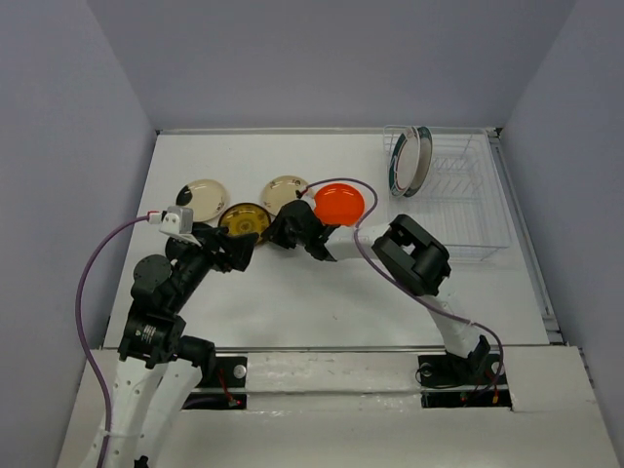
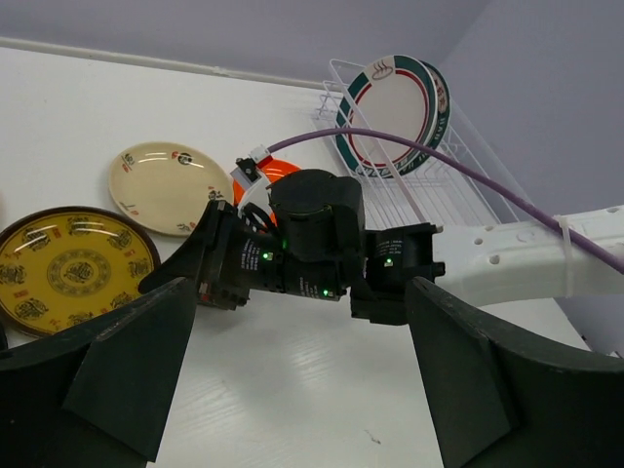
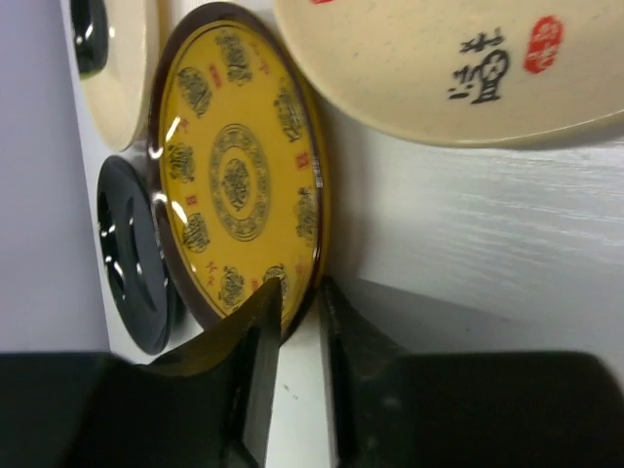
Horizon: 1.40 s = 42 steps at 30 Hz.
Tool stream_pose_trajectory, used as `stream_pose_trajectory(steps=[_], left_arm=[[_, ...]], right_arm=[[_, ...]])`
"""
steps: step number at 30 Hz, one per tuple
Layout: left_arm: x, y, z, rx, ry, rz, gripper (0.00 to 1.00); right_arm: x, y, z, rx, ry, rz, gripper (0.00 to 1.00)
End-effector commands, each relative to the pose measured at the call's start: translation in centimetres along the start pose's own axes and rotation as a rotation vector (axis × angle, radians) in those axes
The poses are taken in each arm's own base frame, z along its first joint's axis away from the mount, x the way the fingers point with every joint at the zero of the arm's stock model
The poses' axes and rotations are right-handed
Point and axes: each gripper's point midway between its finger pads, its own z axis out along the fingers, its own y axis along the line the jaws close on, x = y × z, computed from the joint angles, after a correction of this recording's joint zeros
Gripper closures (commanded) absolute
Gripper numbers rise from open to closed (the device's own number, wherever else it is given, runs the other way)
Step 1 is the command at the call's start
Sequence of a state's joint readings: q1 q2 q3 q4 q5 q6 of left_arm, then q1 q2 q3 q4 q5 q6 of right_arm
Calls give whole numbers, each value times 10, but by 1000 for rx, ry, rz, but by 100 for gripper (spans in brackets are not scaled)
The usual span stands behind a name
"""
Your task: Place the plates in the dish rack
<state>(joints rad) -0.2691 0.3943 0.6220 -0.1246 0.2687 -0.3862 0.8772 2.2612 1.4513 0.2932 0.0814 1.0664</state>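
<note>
- We count two of the seven loaded: the teal-rimmed plates [image 1: 409, 161] stand on edge, one just behind the other, at the far left corner of the dish rack [image 1: 468, 210].
- The rest of the rack's slots look unfilled, as far as the top view shows.
- Five plates lie flat on the worktop [image 1: 322, 302], left of the rack: the left cream plate [image 1: 203, 195], the second cream plate [image 1: 283, 185], the amber plate [image 1: 244, 220], the orange-red plate [image 1: 341, 203] and a black plate.
- We judge the amber plate to be the one in hand now; it sits nearest the arms, between the two cream ones.
- The right tool [image 3: 297, 292] straddles the amber plate's near rim, one of its fingers [image 3: 255, 341] over the patterned face and the other at the outer edge, drawn in close. We cannot tell whether they already pinch the rim.
- The left tool [image 2: 302, 322] stands wide apart, carries nothing and hovers near the amber plate.
- By our reckoning about a third is done; lifting, tilting and slotting remain for each of the five.
</note>
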Motion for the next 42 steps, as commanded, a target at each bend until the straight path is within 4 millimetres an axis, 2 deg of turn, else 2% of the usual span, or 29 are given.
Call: stream_pose_trajectory(steps=[1,2,4,8,9,11,12,15,16,18,19,20,21,22,23,25,26,27,29,30,31,32,33,36,38,39,40,42], left_arm=[[-17,-14,-3,51,-48,24,1],[-17,-15,-4,53,-49,23,1],[-18,-15,-4,54,-51,24,1],[-19,-17,-5,60,-57,26,1],[-18,-16,-5,60,-55,26,1],[-19,-17,-6,61,-58,26,1],[-19,-16,-6,59,-61,25,1],[-20,-17,-7,61,-63,26,1],[-20,-17,-7,61,-63,26,1],[-21,-17,-8,61,-68,27,1],[-20,-18,-8,63,-67,27,1],[-20,-17,-8,61,-69,27,1],[-20,-17,-9,63,-69,27,1],[-21,-19,-9,67,-71,27,1],[-21,-19,-9,69,-71,28,1],[-21,-20,-10,72,-71,28,1],[-21,-20,-10,74,-71,27,1],[-20,-21,-10,77,-70,30,1],[-20,-21,-10,78,-70,28,1],[-20,-22,-10,82,-70,30,1],[-20,-23,-11,85,-70,29,1],[-20,-23,-11,88,-72,31,1],[-20,-24,-12,89,-71,31,1],[-22,-27,-14,96,-83,35,1],[-21,-27,-15,99,-82,35,1],[-21,-28,-16,103,-82,36,1],[-22,-29,-16,105,-84,36,1],[-22,-32,-18,113,-87,37,1]], right_arm=[[-2,-24,9,101,-31,21,81],[-4,-24,5,102,-37,24,88],[-1,-26,-1,114,-45,9,93],[-6,-25,-29,126,-84,-54,93],[-14,-22,-44,126,-111,-67,93],[-20,-12,-59,100,-135,-125,93],[-31,-3,-76,84,-165,-143,93],[-47,14,-103,58,-214,-253,93],[-63,23,-123,61,-267,-273,93],[-90,24,-146,116,-361,-357,93],[-107,33,-169,129,-407,-420,93],[-128,29,-183,183,-473,-437,93],[-142,29,-196,211,-505,-462,93],[-160,19,-210,271,-531,-483,93],[-184,27,-236,288,-588,-514,93],[-223,17,-268,380,-679,-523,93],[-253,-10,-290,489,-701,-526,93],[-291,-25,-324,565,-775,-481,93],[-324,-42,-364,681,-863,-481,93],[-345,-45,-393,747,-938,-454,93],[-359,-51,-408,788,-967,-446,93],[-378,-67,-432,868,-998,-440,93],[-393,-68,-449,911,-1038,-425,93],[-419,-86,-489,1041,-1077,-424,93],[-434,-92,-504,1119,-1071,-445,93],[-440,-102,-513,1167,-1067,-437,93],[-443,-107,-513,1191,-1047,-446,93],[-446,-115,-498,1204,-999,-470,93]])
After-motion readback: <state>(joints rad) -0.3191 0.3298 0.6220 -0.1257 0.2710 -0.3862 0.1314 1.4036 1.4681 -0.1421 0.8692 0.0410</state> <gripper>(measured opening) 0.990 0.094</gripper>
